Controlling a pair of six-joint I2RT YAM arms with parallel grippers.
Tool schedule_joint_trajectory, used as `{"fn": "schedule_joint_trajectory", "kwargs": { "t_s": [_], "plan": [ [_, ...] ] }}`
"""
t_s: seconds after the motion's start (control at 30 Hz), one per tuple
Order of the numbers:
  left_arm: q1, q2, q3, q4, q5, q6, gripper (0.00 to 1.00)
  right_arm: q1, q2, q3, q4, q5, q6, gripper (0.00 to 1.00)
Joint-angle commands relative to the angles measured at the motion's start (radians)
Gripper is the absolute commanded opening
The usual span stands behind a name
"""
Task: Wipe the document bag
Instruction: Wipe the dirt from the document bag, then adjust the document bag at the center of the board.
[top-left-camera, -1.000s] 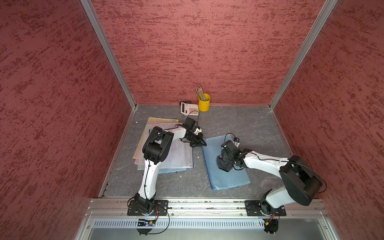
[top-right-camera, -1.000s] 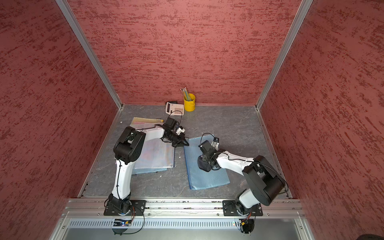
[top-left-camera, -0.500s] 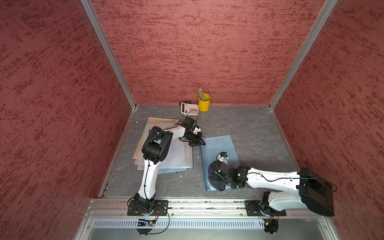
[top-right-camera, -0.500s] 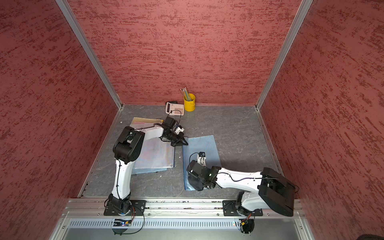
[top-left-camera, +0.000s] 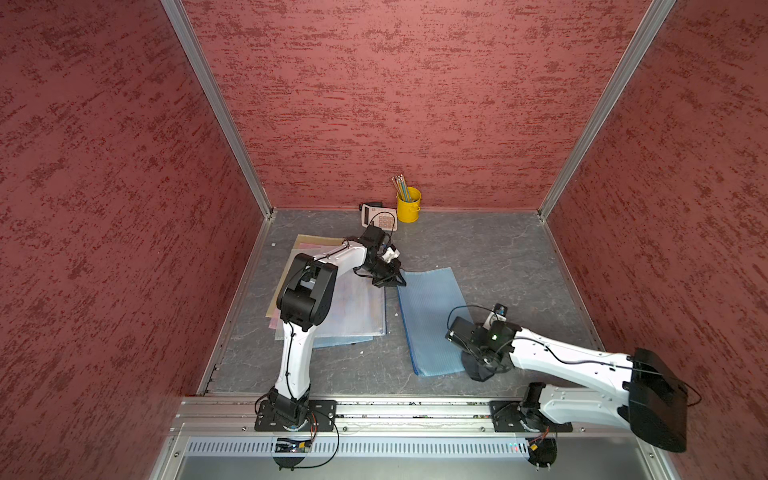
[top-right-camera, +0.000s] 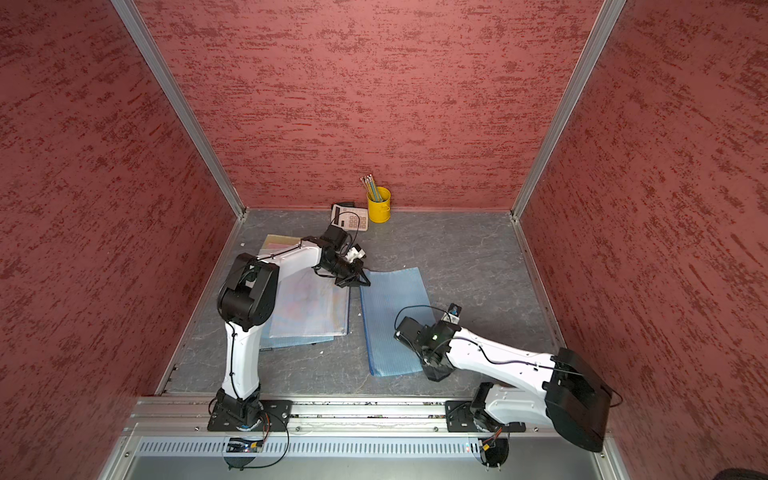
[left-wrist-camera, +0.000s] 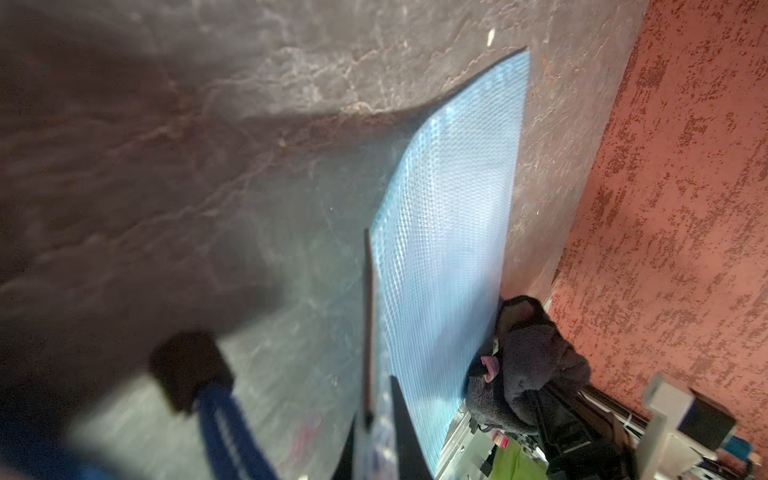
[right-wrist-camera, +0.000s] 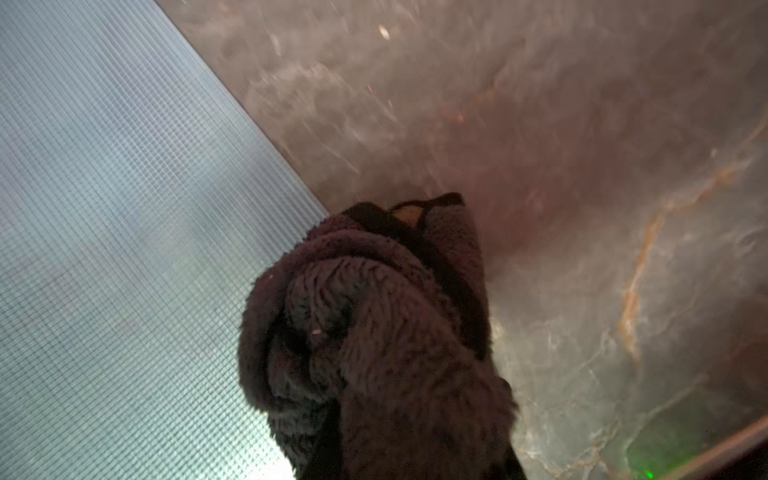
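The blue mesh document bag (top-left-camera: 428, 307) lies flat on the grey bench (top-left-camera: 498, 257), about midway between the two arms, with its long side running from the rail towards the back wall. The left fingers (top-left-camera: 390, 280) are clenched on its far left corner, and the left wrist view shows that edge curling up off the bench. The right fingers (right-wrist-camera: 436, 266) are clamped on a dark fluffy cloth (right-wrist-camera: 374, 332) bunched around them. The cloth sits at the bag's near right corner, touching its edge but resting mostly on bare bench. A loop of cable from the right arm hangs over the near half of the bag.

Just beside the bag's left edge, not quite touching it, lies a stack of folders (top-left-camera: 357, 307) in pale pink, yellow and blue, and the left forearm reaches across it. At the back wall, well apart from the bag, a calculator (top-left-camera: 370, 212) lies next to a yellow cup (top-left-camera: 408, 208) holding pencils (top-left-camera: 400, 187)
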Motion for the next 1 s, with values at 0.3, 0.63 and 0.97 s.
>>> {"fn": "schedule_joint_trajectory", "kwargs": {
  "t_s": [0.3, 0.63, 0.97],
  "plan": [
    [-0.068, -0.326, 0.425, -0.43, -0.546, 0.098, 0.0, -0.425, -0.102, 0.036, 0.36, -0.037, -0.624, 0.0],
    [-0.429, -0.041, 0.657, -0.574, -0.862, -0.196, 0.0, -0.701, -0.082, 0.053, 0.483, -0.218, -0.86, 0.0],
    [-0.51, 0.267, 0.793, -0.417, -0.65, -0.387, 0.0, -0.81, -0.101, 0.004, 0.506, -0.313, -0.941, 0.0]
  ]
}}
